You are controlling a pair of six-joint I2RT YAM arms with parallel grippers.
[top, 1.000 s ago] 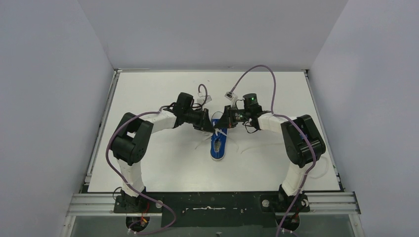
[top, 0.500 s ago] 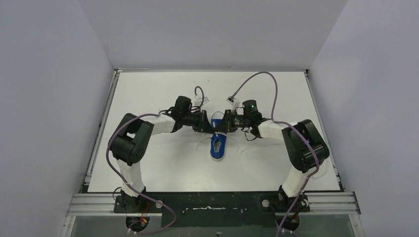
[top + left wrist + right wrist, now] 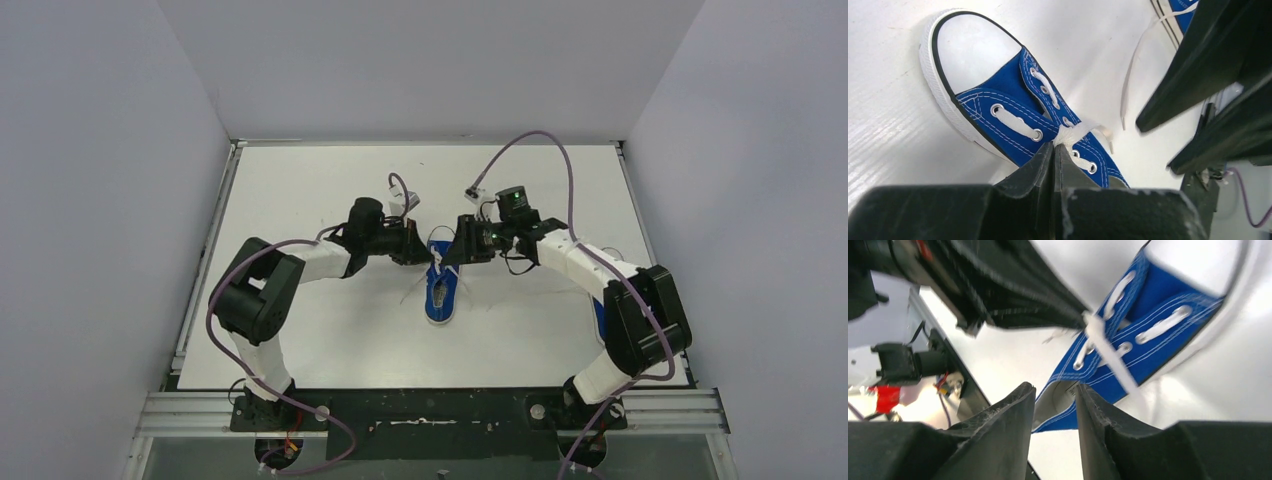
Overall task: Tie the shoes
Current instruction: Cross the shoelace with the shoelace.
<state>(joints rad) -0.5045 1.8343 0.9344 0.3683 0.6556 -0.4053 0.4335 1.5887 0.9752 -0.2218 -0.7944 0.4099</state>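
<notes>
1. Sneaker (image 3: 440,298), blue, lies at the middle of the table (image 3: 300,340), between both arms.
2. Its white lace (image 3: 1075,133) is pinched in the tightly closed left gripper (image 3: 1054,149); the right gripper (image 3: 1055,399) stands slightly spread, empty.
3. Risk: a one-sided pull could drag the shoe or slip the lace free.

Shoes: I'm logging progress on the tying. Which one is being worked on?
The shoe at mid-table, its lace pinched in the left gripper. The other shoe lies off to the right, with no gripper on it.
</notes>
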